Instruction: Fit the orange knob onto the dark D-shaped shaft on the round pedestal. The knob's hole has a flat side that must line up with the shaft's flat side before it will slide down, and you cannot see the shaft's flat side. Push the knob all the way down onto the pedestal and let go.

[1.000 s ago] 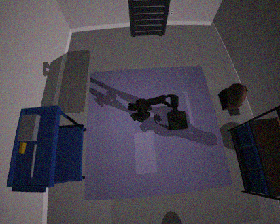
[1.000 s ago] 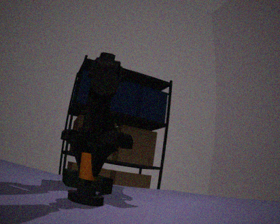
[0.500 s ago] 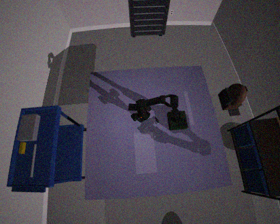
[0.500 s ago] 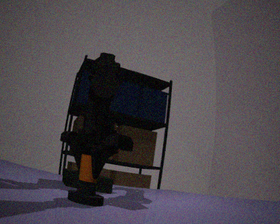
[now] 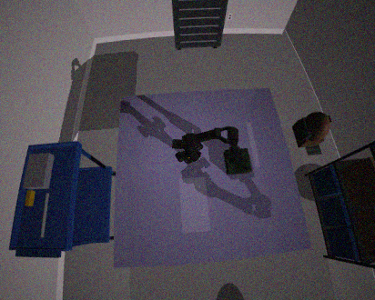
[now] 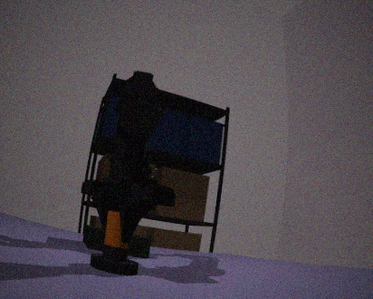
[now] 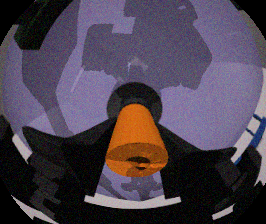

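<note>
The orange knob [image 6: 113,226] [image 7: 137,135] is a tapered, upright cone held between the fingers of my gripper [image 6: 116,233] [image 7: 134,123], which is shut on it. In the top view the gripper [image 5: 188,155] is small and dark, and the knob cannot be made out. The dark round pedestal [image 6: 114,264] [image 7: 134,89] stands directly below the knob. In the exterior view the knob's lower edge is at the pedestal's narrower upper part; whether they touch is too dark to tell. The shaft is hidden, and so is its flat side.
The arm's base [image 5: 238,161] stands on the purple mat [image 5: 156,241], right of the gripper in the top view. A blue cart [image 5: 94,205] is beyond the mat's left edge. A shelf [image 5: 351,214] [image 6: 219,199] with boxes stands beyond the opposite side. Arm shadows cross the mat.
</note>
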You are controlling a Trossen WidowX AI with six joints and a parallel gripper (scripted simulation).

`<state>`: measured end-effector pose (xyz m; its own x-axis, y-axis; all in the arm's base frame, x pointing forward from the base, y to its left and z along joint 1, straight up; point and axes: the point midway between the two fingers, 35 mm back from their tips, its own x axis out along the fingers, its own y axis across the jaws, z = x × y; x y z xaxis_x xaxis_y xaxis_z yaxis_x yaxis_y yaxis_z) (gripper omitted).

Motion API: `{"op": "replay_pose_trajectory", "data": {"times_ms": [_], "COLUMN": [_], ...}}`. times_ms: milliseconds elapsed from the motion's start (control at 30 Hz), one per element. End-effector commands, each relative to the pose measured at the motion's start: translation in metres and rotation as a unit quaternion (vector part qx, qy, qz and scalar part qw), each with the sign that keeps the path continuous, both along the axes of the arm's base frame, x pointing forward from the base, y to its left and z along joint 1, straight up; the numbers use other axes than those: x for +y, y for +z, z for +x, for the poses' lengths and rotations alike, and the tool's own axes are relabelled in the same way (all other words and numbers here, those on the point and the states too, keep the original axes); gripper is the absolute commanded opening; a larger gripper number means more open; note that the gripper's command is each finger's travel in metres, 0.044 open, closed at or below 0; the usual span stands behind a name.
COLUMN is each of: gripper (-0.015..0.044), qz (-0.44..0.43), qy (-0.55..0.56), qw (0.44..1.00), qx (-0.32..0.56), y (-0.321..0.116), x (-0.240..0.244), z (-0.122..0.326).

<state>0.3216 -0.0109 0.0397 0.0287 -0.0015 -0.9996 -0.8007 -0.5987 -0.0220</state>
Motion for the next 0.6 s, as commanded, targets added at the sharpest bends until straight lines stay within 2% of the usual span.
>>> {"op": "replay_pose_trajectory", "data": {"times_ms": [0, 267, 567], "gripper": [0.0000, 0.0000, 0.0236], "qz": [0.000, 0.000, 0.000], "qy": [0.014, 0.006, 0.006], "qw": [1.000, 1.000, 1.000], "qx": [0.001, 0.000, 0.000], "y": [-0.0027, -0.0009, -0.0009], "x": [0.0005, 0.0001, 0.0001], "z": [-0.0009, -0.0001, -0.0001]}}
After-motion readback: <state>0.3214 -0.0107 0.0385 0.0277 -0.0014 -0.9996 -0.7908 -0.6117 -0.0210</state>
